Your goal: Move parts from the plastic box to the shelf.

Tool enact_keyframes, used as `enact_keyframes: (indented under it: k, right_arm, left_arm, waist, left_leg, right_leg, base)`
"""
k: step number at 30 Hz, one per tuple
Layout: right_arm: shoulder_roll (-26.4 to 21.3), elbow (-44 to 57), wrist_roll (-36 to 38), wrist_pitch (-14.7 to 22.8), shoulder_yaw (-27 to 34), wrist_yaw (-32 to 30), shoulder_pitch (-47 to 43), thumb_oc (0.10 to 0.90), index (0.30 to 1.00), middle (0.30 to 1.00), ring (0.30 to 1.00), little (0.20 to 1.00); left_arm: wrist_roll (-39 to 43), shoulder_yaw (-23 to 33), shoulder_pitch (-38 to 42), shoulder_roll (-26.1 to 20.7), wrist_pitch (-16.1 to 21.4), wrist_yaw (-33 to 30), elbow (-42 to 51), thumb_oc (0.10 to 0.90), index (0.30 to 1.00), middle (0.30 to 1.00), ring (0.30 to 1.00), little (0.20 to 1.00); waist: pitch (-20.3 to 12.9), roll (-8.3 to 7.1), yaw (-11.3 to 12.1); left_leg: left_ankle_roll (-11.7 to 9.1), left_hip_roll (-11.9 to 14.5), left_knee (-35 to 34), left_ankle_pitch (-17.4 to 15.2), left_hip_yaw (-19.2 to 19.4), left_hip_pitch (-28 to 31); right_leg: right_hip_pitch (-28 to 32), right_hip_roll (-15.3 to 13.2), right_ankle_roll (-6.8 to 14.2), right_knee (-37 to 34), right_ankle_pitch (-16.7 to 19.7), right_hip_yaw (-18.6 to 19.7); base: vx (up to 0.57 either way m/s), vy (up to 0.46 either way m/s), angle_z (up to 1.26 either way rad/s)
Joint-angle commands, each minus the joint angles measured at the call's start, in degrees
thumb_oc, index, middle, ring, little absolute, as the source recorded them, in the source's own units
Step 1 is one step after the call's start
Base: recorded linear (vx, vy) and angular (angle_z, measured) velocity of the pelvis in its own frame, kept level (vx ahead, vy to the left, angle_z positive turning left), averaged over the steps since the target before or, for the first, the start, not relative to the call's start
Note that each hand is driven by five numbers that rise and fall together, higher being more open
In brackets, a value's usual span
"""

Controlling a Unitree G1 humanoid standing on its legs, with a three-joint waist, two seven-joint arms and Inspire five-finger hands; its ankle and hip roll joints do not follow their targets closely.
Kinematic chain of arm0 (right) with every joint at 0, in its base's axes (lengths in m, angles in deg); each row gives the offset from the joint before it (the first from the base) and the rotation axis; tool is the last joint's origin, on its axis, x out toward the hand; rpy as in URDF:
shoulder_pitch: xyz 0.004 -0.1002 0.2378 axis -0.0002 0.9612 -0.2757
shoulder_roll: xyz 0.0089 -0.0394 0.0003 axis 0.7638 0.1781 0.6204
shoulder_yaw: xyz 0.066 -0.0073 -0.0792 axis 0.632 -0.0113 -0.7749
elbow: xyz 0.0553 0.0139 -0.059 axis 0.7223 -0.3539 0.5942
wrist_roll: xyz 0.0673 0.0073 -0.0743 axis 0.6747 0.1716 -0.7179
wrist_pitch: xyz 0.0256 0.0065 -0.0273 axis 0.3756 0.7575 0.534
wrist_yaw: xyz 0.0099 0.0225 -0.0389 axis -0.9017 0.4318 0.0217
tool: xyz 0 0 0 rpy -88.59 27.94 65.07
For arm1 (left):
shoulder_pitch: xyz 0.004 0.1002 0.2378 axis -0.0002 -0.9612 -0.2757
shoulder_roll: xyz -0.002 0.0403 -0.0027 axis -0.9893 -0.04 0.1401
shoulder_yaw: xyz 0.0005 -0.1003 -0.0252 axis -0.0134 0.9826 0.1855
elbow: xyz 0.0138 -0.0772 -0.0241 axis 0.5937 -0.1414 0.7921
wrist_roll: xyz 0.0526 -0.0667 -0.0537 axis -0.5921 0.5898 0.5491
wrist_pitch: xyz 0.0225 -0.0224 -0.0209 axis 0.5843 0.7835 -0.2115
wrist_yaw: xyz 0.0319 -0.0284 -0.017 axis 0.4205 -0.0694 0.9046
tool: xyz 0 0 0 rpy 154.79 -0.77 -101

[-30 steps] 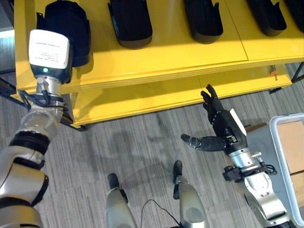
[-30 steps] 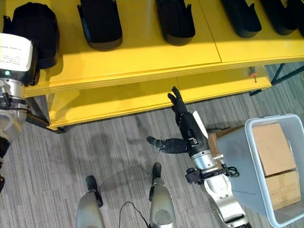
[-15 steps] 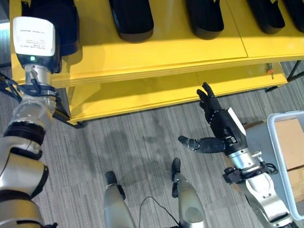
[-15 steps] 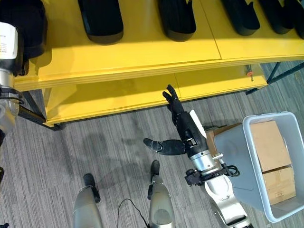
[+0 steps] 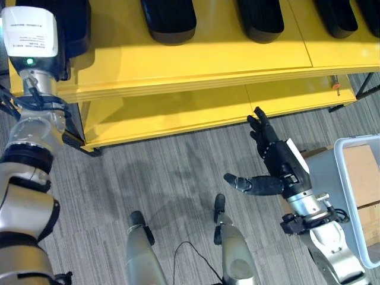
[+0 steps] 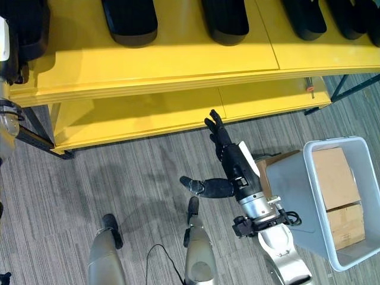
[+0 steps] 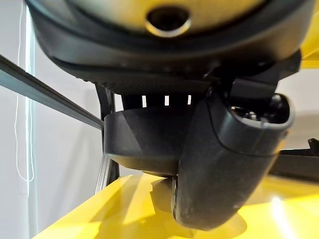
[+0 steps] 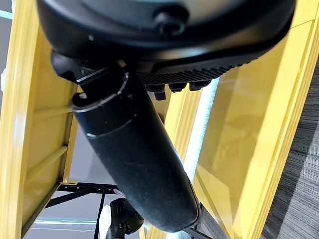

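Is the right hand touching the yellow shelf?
Apart. In the right eye view the open right hand hangs over grey floor, below the shelf edge.

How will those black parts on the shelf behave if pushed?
The black parts look like rigid moulded shells, so probably stiff. They lie flat on the smooth yellow shelf, so they would likely slide, not roll. Weight cannot be judged.

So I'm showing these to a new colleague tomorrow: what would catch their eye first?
Probably the bright yellow shelf across the top, with a row of black parts lying on its upper level. Next, the right hand, open with fingers spread, hanging over the grey floor in front of the shelf. Then the grey plastic box at the robot's right, with cardboard boxes inside.
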Motion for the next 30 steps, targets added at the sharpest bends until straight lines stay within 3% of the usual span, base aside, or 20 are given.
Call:
enact_keyframes:
  k: [1, 17, 19, 20, 30]
  right_arm:
    - [-1.5, 4.7, 1.8, 6.6, 7.0, -0.7, -2.1, 0.9, 1.0, 1.0, 1.0, 1.0]
    - [-2.0, 5.3, 1.6, 5.8, 8.2, -0.3, -0.6, 0.9, 1.0, 1.0, 1.0, 1.0]
    - [-2.0, 5.5, 1.6, 5.7, 8.4, -0.2, -0.1, 0.9, 1.0, 1.0, 1.0, 1.0]
    - [-2.0, 5.4, 1.5, 5.7, 8.5, -0.2, 0.0, 0.9, 1.0, 1.0, 1.0, 1.0]
    - [-2.4, 5.3, 2.0, 5.2, 9.2, 0.6, 0.2, 0.9, 1.0, 1.0, 1.0, 1.0]
  left_arm:
    - [2.9, -1.0, 1.2, -4.1, -0.7, 4.2, -5.4, 0.4, 0.3, 0.3, 0.3, 0.3]
    - [5.8, -2.9, 6.0, -2.0, -0.7, 6.4, -8.9, 0.4, 0.3, 0.3, 0.3, 0.3]
    - [6.5, -2.8, 6.2, -1.3, -0.4, 6.5, -8.8, 0.839, 0.915, 0.915, 0.915, 0.915]
    - [6.6, -2.8, 6.2, -1.1, -0.3, 6.5, -8.5, 0.9, 1.0, 1.0, 1.0, 1.0]
    - [6.0, -3.7, 5.7, -0.8, 0.6, 7.8, -7.0, 0.9, 1.0, 1.0, 1.0, 1.0]
  waist:
    - [-5.2, -1.11, 0.7]
    - [-6.2, -0.07, -0.1]
    - [-6.5, 0.0, -0.3]
    - [-6.6, 0.09, -0.3]
    - [-7.1, 0.6, -0.1]
  left_leg:
    - [-0.6, 0.7, -7.4, 4.0, 2.2, 2.1]
    - [0.6, -0.3, -5.1, 2.9, 3.1, -1.2]
    - [0.6, -0.3, -4.7, 2.8, 3.1, -1.5]
    - [0.6, -0.3, -4.7, 2.7, 3.0, -1.5]
    - [0.5, -0.2, -5.1, 2.9, 2.6, -0.9]
  right_leg:
    - [5.0, -5.9, 5.5, 2.9, -2.3, 0.6]
    - [3.4, -7.5, 5.5, 1.4, 0.0, 1.1]
    - [3.3, -7.6, 5.5, 1.4, -0.2, 1.1]
    - [3.3, -7.6, 5.5, 1.4, -0.2, 1.0]
    - [3.6, -7.6, 5.5, 1.8, -0.8, 0.9]
  base:
    - [0.02, 0.045, 0.01]
    - [0.01, 0.026, -0.03]
    - [0.0, 0.0, 0.0]
    - [0.0, 0.0, 0.0]
    - [0.0, 0.0, 0.0]
